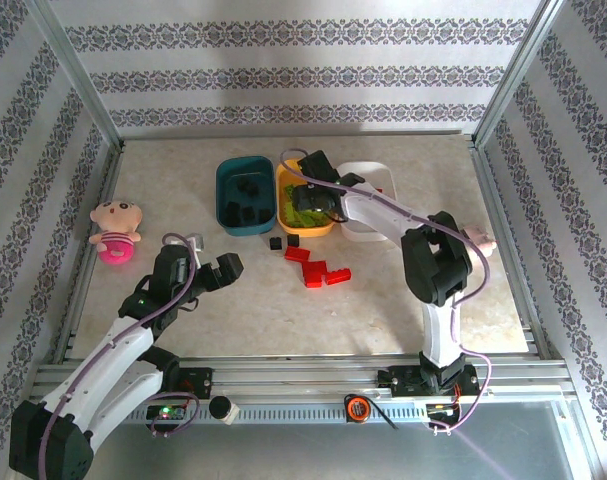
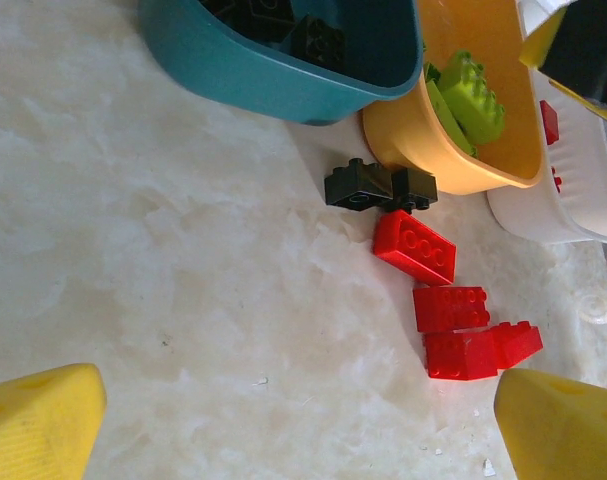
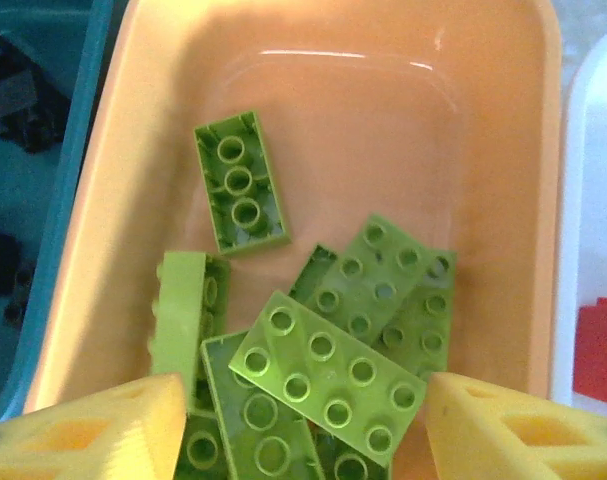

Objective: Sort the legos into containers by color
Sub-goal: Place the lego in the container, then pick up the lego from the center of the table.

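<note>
My right pincer [image 3: 303, 415] hangs apart over lime green legos [image 3: 328, 375] in the orange-yellow tub [image 3: 483, 150] toward the far edge of the desk [image 1: 163, 170]; my left pincer [image 2: 298, 420], apart too, faces red legos [image 2: 448, 310].

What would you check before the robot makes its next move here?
1. Right gripper open and empty over the orange tub: ok.
2. Green bricks lying inside that tub: ok.
3. Left gripper open and empty above the table: ok.
4. Red bricks sorted: not ok, several lie loose on the table.
5. Black bricks sorted: not ok, two lie loose beside the orange tub.
</note>
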Robot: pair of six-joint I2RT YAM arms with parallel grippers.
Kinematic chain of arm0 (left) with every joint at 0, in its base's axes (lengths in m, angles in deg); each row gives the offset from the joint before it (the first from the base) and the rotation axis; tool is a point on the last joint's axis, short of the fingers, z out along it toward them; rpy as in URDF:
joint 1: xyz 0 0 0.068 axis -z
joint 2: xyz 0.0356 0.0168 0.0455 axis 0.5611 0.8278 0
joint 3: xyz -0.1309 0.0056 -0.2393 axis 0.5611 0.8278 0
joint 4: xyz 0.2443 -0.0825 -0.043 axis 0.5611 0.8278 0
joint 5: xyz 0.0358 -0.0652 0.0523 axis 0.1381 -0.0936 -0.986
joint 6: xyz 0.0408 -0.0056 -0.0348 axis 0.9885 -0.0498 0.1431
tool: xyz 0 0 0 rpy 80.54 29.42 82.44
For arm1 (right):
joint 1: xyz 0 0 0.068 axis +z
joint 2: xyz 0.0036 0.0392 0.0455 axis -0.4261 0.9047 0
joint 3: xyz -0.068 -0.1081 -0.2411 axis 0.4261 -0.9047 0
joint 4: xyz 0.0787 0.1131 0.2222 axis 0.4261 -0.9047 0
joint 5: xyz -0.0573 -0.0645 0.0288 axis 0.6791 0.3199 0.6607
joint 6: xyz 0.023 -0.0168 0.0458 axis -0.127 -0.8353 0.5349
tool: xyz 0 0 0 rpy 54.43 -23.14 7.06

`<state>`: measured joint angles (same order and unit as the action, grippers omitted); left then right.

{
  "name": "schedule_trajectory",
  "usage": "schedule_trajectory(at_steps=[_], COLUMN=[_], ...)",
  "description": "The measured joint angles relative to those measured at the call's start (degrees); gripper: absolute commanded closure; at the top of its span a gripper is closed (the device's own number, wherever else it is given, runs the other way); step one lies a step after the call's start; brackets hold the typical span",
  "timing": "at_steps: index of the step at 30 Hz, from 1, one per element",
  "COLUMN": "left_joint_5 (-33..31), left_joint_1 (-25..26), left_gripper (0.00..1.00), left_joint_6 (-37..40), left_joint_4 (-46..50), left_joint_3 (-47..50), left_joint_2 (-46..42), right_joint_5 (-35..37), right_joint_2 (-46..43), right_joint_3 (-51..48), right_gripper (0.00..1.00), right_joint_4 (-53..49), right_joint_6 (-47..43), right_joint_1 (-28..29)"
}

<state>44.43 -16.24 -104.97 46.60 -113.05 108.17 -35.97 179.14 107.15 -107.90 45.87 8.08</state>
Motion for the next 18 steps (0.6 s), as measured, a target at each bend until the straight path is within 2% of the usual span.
schedule_trajectory(at_steps=[5, 10, 14, 18], left_joint_5=[-0.04, -0.04, -0.07, -0.24], left_joint_1=[0.0, 0.0, 0.0, 0.0], left_gripper=[0.0, 0.0, 0.0, 0.0], left_joint_6=[-0.2, -0.24, -0.26, -0.48], left_joint_4=[-0.72, -1.51, -1.51, -1.51], left_joint_3=[0.33, 0.57, 1.03, 1.64], left_joint_2=[-0.15, -0.13, -0.13, -0.15], right_joint_5=[-0.07, -1.11, -2.95, -4.59], right_joint_2=[-11.93, -24.28, -28.13, -29.18], right_joint_3=[-13.79, -27.69, -34.6, -37.83], right_gripper=[0.31, 0.31, 0.31, 0.31], right_joint_4=[0.81, 0.81, -0.68, -2.71], right_joint_6=[0.2, 2.05, 4.76, 7.8], right_joint_1=[2.43, 9.7, 15.69, 19.02])
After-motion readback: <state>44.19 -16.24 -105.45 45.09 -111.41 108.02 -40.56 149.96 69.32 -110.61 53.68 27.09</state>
